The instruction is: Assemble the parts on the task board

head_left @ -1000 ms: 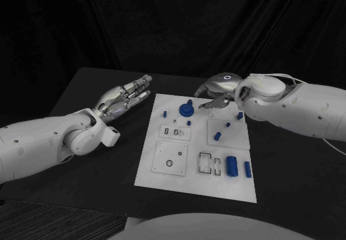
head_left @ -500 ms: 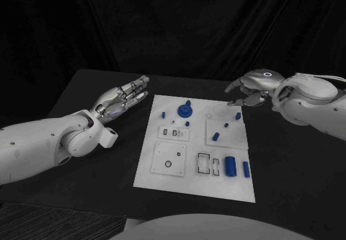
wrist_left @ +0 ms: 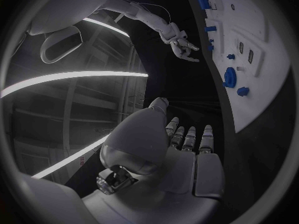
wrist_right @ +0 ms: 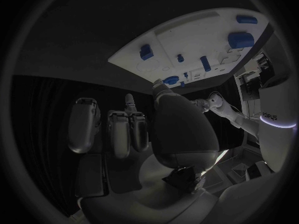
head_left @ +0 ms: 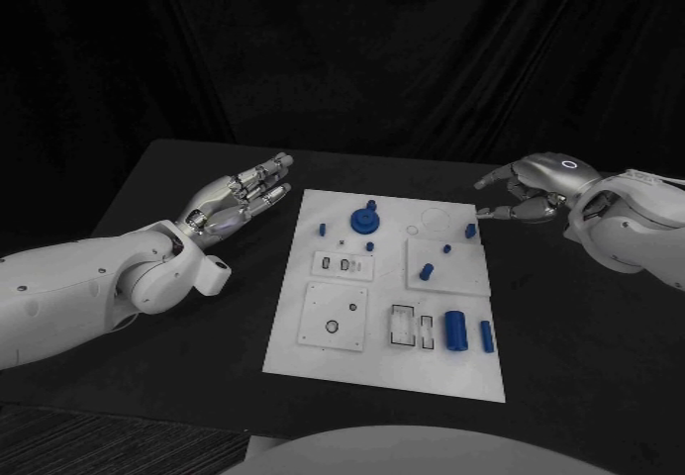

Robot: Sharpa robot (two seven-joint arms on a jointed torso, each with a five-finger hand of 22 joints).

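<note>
black table (head_left: pixel 171 198) under dark drapes; nearest, the white task board (head_left: pixel 357 366) carries blue parts, a large cylinder (head_left: pixel 457 330) by its near edge. beyond, left hand (head_left: pixel 236 203) lies spread, empty; right hand (head_left: pixel 536 188) off the far corner looks curled, seemingly empty. between picks; next calls for reaching a loose part. no legible board writing.

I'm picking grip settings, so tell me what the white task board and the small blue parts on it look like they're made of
The task board looks like matte white rigid plastic, possibly painted sheet: flat, even, no glare, with crisp cut-out slots. The blue parts, such as the large cylinder and the round knobbed piece, look like smooth moulded or printed plastic: uniform colour with a faint sheen. Neither can be confirmed by look alone.
</note>
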